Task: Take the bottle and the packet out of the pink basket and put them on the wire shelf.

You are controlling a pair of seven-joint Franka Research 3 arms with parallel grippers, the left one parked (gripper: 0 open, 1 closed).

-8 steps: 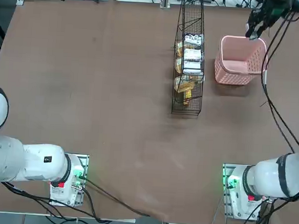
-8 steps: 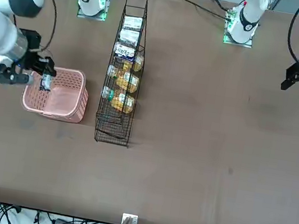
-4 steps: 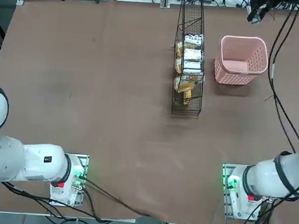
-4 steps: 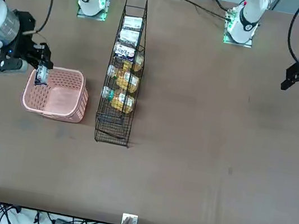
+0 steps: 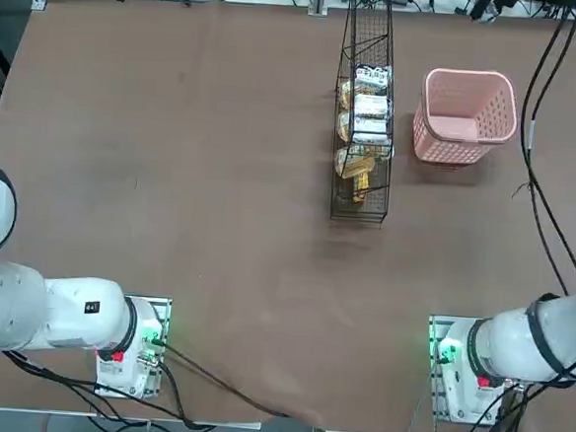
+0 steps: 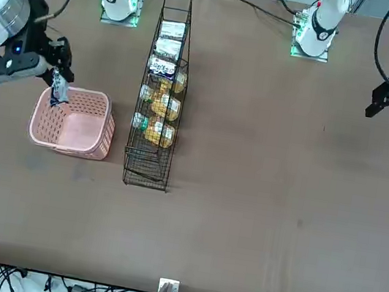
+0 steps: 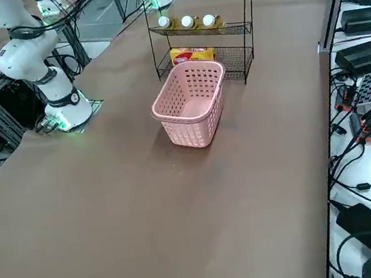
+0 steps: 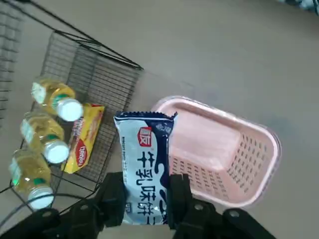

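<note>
My right gripper point(image 6: 56, 82) hangs high above the pink basket point(image 6: 105, 129), over the side nearest the wire shelf point(image 6: 163, 89). It is shut on the packet point(image 8: 144, 159), a white and dark blue wrapper with red print, which stands up between the fingers point(image 8: 113, 193). The packet point(image 6: 57, 89) is clear of the basket rim. Nothing shows inside the pink basket point(image 8: 249, 149). Three bottles point(image 8: 50, 102) with amber contents and white caps lie in the wire shelf point(image 8: 94, 74); which is the task's bottle I cannot tell.
The black wire shelf point(image 5: 359, 196) runs lengthwise just beside the pink basket point(image 5: 441, 143) and holds white and yellow packets point(image 5: 371, 108). A yellow packet point(image 7: 192, 56) lies on its lower tier. The table's edge point(image 7: 327, 160) is near the basket, with cables and equipment beyond.
My right gripper has risen higher above the basket's rim, carrying the packet up and toward the table's far edge. The basket and shelf have not moved.
</note>
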